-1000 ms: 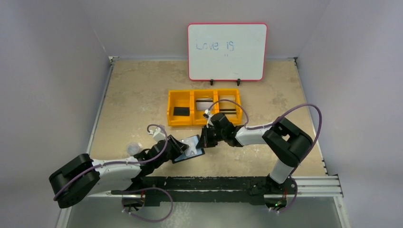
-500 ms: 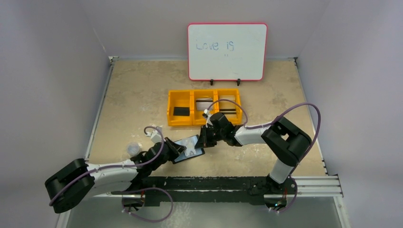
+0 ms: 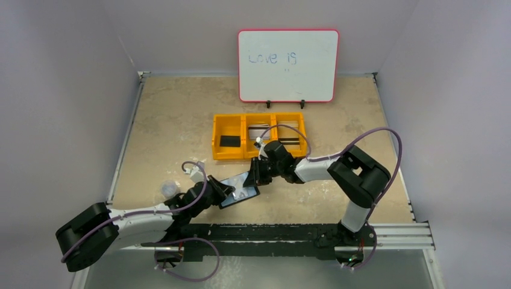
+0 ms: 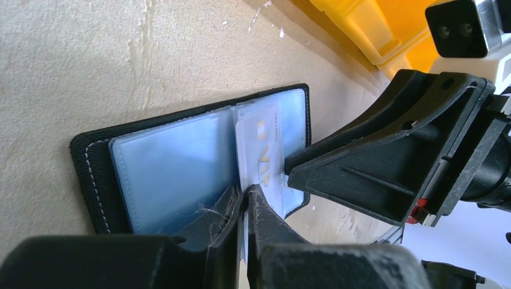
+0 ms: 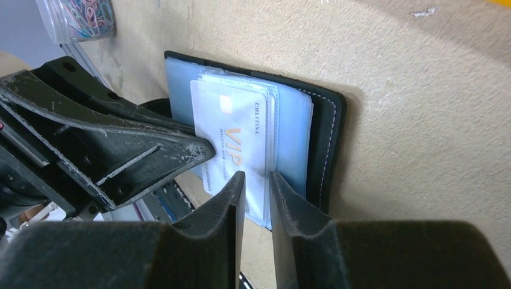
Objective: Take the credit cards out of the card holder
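The black card holder (image 3: 240, 190) lies open on the table between both arms, its pale clear pockets (image 4: 175, 165) facing up. A whitish credit card (image 4: 264, 150) marked VIP sticks partly out of the pockets (image 5: 232, 132). My left gripper (image 4: 246, 194) is shut on the near edge of that card; in the top view it sits at the holder's left side (image 3: 228, 191). My right gripper (image 5: 256, 179) stands slightly open, with its fingertips on either side of the card and pocket edge on the opposite side (image 3: 258, 174). The card's lower part is hidden behind the fingers.
A yellow three-compartment tray (image 3: 259, 158) stands just behind the grippers, with a flat black rectangle (image 3: 229, 141) in its left bin and cards in the other two. A whiteboard (image 3: 287, 65) stands at the back. A small tub of paper clips (image 3: 169, 188) lies at the left.
My left gripper has shut on the card's edge. My right gripper's jaws have parted a little from shut. Both arms have shifted only slightly.
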### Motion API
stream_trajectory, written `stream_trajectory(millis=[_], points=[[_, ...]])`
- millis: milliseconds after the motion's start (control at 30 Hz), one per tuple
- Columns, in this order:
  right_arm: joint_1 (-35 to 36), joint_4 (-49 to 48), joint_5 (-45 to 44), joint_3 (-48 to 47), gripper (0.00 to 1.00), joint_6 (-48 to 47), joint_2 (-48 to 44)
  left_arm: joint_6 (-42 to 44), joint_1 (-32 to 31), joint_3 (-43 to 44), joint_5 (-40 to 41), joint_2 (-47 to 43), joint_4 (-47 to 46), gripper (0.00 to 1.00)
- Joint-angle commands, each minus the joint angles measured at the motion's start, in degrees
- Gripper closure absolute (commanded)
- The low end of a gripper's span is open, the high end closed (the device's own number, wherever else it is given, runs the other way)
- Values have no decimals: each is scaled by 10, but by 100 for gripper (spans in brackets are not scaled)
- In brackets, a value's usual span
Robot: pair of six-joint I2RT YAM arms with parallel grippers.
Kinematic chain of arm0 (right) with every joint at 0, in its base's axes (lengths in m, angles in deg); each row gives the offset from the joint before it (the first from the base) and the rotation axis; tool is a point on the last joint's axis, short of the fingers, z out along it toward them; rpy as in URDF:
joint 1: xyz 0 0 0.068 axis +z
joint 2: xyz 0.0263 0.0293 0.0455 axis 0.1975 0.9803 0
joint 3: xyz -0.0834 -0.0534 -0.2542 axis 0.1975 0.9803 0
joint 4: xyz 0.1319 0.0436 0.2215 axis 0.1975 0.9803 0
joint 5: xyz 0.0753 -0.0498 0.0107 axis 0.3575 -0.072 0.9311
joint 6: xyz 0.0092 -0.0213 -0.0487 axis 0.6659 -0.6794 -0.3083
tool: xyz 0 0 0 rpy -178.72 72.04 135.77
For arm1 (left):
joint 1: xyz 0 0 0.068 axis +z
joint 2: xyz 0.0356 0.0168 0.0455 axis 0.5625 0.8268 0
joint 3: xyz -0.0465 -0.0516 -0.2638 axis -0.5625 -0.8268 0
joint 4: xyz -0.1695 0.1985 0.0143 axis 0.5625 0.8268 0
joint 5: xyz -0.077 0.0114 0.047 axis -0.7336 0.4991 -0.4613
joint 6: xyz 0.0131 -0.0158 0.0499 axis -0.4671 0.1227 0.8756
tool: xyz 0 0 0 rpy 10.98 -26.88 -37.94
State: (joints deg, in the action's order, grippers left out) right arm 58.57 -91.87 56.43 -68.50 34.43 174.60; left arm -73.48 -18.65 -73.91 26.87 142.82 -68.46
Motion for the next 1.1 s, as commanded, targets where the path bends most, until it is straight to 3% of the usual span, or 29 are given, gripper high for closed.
stream_trajectory(millis=[0,233,467,733,933,1067], points=[[0,40,-57,-20,76,-20,25,29,-1,12,-9,2,30,91],[0,56,-72,-29,85,-31,24,40,-1,35,-24,-13,60,83],[1,56,-67,-28,86,-31,29,41,-1,35,-41,-15,46,82],[1,59,-66,-29,86,-30,28,26,-1,35,-14,-55,92,74],[1,55,-65,-25,86,-29,28,15,-1,32,0,-65,103,75],[0,53,-61,-26,86,-30,28,11,-1,22,2,-58,76,86]])
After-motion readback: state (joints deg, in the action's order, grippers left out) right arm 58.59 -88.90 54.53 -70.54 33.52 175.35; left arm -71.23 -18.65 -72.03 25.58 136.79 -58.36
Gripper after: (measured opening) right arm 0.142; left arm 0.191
